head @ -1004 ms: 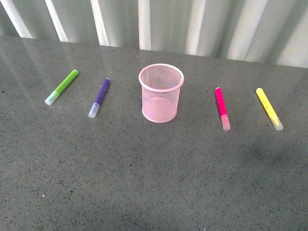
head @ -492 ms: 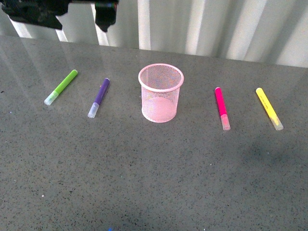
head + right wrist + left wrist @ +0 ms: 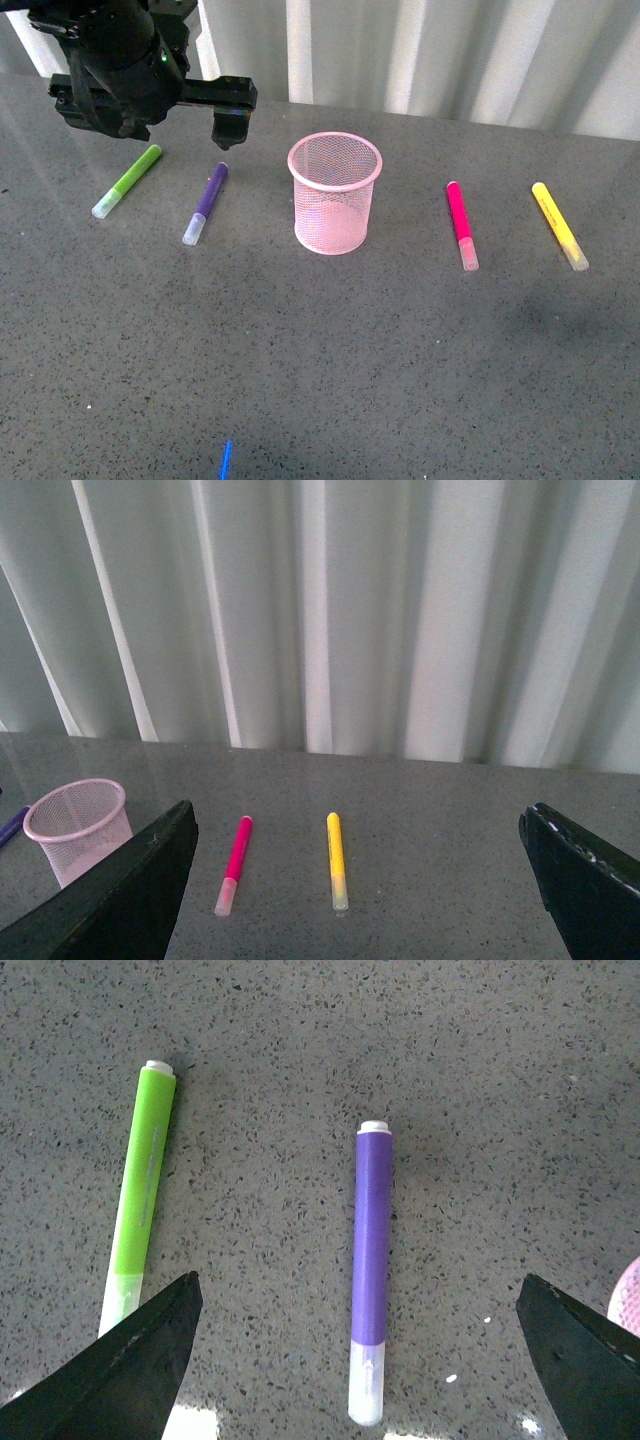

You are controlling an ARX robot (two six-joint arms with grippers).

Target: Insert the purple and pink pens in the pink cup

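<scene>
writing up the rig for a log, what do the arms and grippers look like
Left arm: bulky matte black housing with a small green light. Left gripper fingers: black wedges tapering to points. Right gripper fingers: the same black wedges, pale scuffs along one edge. The right arm is out of view.

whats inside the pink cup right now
No pen shows inside the cup; the purple pen and pink pen lie on the table, one on each side of it. The cup's floor shows only dimly through the mesh.
</scene>
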